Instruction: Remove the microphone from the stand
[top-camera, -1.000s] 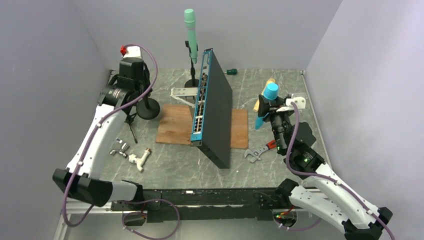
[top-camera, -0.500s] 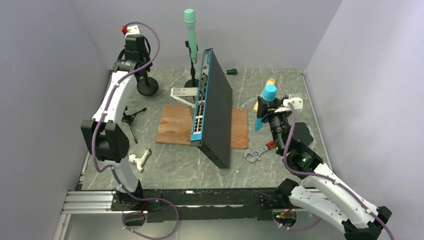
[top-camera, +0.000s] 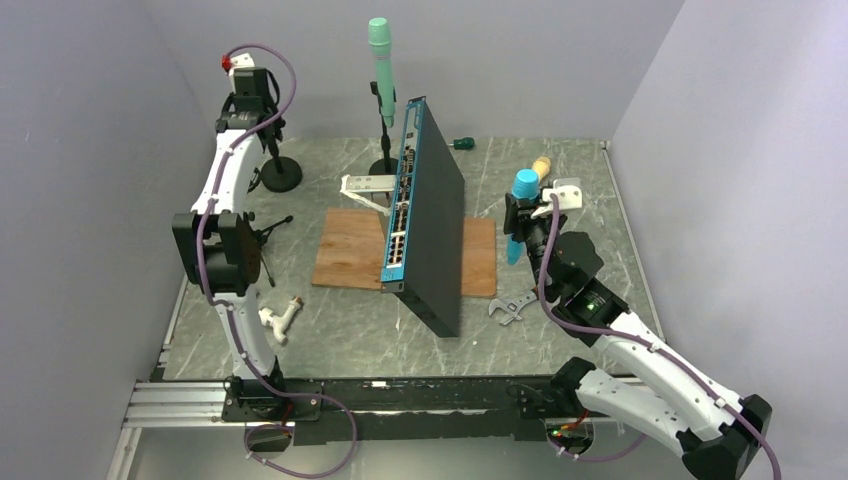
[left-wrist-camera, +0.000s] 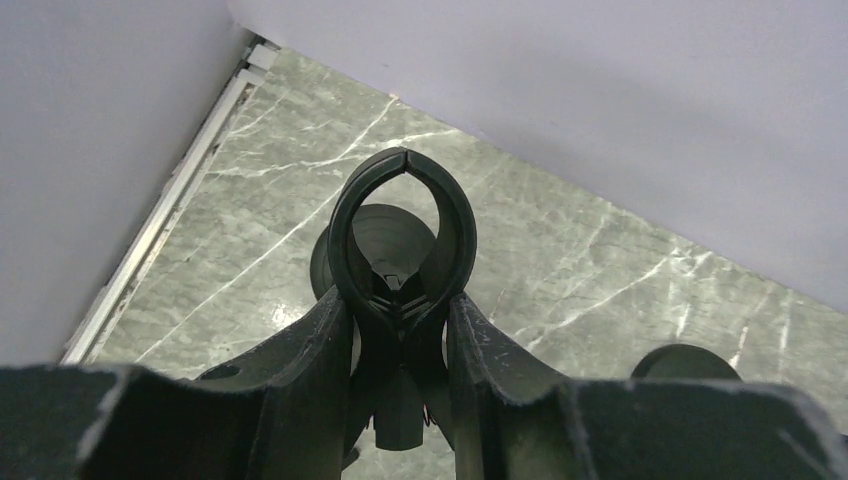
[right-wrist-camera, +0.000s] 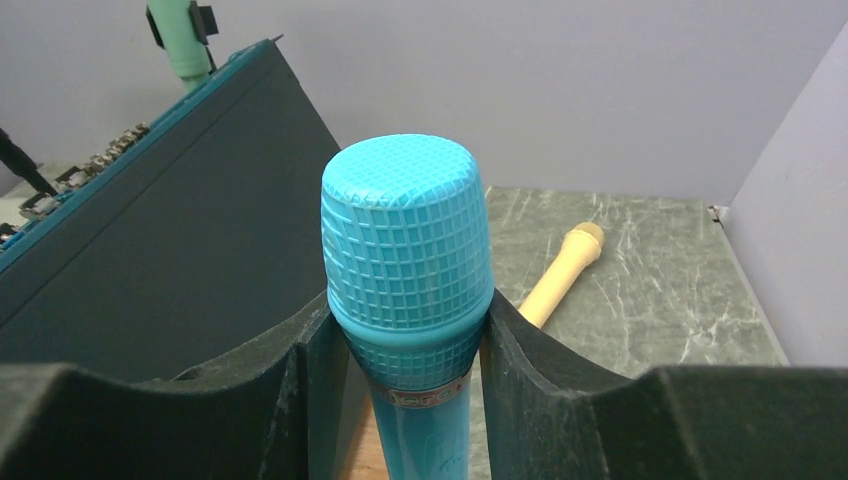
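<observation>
At the right of the table (top-camera: 585, 165), your right gripper (right-wrist-camera: 408, 340) is clamped on the blue microphone (right-wrist-camera: 405, 230) just under its head, well apart from the stand (top-camera: 281, 172). At the back-left corner, the left gripper (left-wrist-camera: 400, 310) pinches the neck of the stand's empty clip (left-wrist-camera: 460, 220). Watch the leaning black switch box (top-camera: 430, 230) just left of the mic: swing that way and the handle could knock it, or the smooth body could slide down through the fingers. Drop the clip carelessly and the stand may tip.
</observation>
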